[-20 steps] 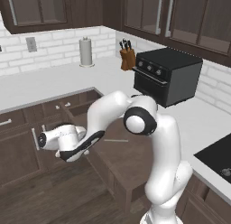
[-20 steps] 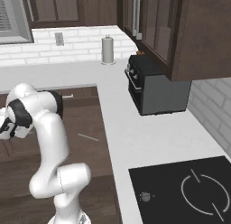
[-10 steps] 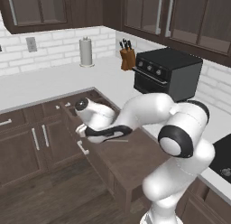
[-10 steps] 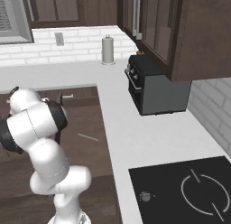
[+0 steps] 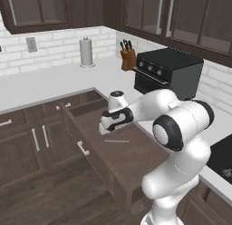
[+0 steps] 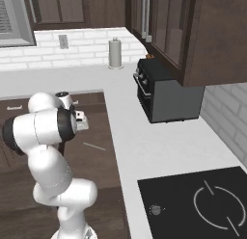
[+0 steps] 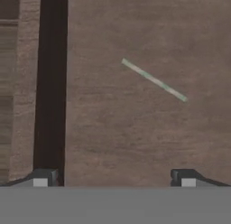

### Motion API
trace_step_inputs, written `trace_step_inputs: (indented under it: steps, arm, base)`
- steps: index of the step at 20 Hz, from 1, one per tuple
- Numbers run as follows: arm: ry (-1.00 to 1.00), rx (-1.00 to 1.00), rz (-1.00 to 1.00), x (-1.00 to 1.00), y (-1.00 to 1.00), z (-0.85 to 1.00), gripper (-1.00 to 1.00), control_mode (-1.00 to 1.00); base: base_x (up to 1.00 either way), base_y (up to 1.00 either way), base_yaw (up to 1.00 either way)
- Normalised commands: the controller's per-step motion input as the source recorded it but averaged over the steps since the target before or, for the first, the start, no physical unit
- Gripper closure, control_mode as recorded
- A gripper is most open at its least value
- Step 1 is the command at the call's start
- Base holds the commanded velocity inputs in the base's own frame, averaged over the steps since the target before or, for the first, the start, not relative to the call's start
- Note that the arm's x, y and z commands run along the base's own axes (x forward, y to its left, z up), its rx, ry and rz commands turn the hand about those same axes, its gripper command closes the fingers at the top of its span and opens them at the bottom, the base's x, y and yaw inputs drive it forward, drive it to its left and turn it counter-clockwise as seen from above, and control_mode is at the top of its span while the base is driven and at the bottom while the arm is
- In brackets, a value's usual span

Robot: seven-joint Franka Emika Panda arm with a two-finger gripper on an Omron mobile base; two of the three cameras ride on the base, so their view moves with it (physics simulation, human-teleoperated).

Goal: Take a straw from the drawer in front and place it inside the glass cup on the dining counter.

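The drawer [image 5: 131, 163] stands pulled out in front, its flat brown inside bare except for the straw [image 5: 116, 141], a thin pale stick lying flat. My gripper [image 5: 103, 129] hangs over the drawer's inside, pointing down, a little left of the straw and above it. In the hand view the gripper [image 7: 113, 178] is open with nothing between its fingertips [image 7: 187, 178], and the straw [image 7: 153, 80] lies slanted ahead of them, to the right. The straw [image 6: 94, 146] also shows on the drawer floor [image 6: 99, 168] in the right base view. The glass cup and the dining counter are out of view.
A white counter [image 5: 45, 83] wraps the corner along the brick wall, bearing a paper towel roll [image 5: 86, 51], a knife block [image 5: 128, 57] and a black toaster oven [image 5: 170, 72]. A black cooktop [image 6: 202, 204] lies at the near right. The drawer's dark side wall [image 7: 52, 83] runs left of the fingers.
The arm has swung right, from the cabinet fronts beside the drawer to over the drawer's inside. The jaws have stayed open. The straw has not moved.
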Motion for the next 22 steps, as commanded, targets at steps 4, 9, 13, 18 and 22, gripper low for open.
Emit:
trace_step_inputs:
  steps: [4,9,13,18,22]
  arm:
    - [0.16,0.01,0.0,0.11,0.0,-0.55,-1.0,-1.0]
    - [0.02,0.0,0.03,-0.01,0.1,-0.48,-1.0,-1.0]
    - [0.0,0.0,0.06,-0.08,0.28,-0.48,-1.0,-1.0]
    - [0.0,0.03,0.07,0.0,0.38,-0.39,-1.0,-1.0]
    - [0.03,0.05,0.09,-0.12,0.67,-0.21,-1.0,-1.0]
  base:
    - [0.0,0.0,0.0]
    - [0.0,0.0,0.0]
    - [0.0,0.0,0.0]
    - [0.0,0.0,0.0]
    - [0.0,0.0,0.0]
